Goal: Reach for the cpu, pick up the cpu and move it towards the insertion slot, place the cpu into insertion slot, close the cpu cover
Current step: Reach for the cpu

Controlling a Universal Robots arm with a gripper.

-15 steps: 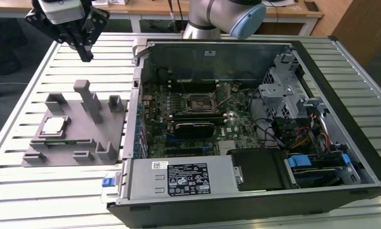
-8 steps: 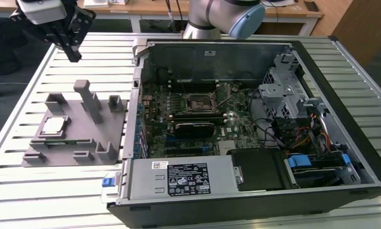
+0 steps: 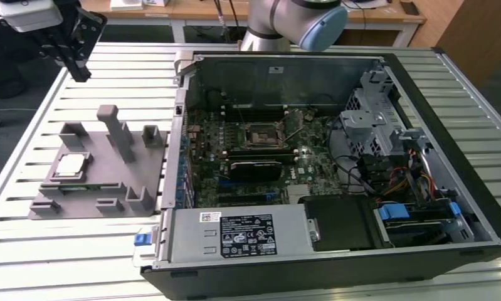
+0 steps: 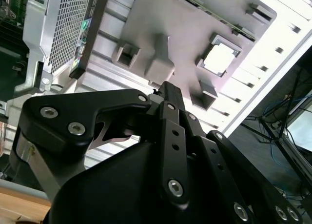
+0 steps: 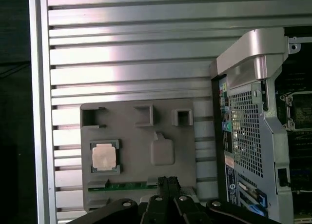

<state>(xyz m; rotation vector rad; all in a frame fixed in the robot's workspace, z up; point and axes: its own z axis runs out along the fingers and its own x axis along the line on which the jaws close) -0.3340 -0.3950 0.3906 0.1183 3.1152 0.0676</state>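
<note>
The cpu (image 3: 70, 165) lies flat in a recess of the grey fixture block (image 3: 108, 188), on the slatted table at the exterior view's left; its pale square top shows in both wrist views (image 4: 222, 58) (image 5: 104, 156). My gripper (image 3: 81, 76) hangs well above the table, beyond the far end of the fixture, and holds nothing. Its fingers look pressed together (image 5: 167, 180) (image 4: 164, 87). The insertion slot (image 3: 263, 133) is a square black socket on the green motherboard inside the open computer case. The cpu cover (image 3: 300, 119) seems to stand raised at the socket's edge, with its wire lever beside it.
The open computer case (image 3: 451, 94) fills the exterior view's right, with a black heatsink block (image 3: 259, 169), a power supply (image 3: 233, 235) and cable bundles (image 3: 400, 175). Tall posts (image 3: 112, 128) rise from the fixture. The table edge (image 5: 39, 112) runs close past the fixture.
</note>
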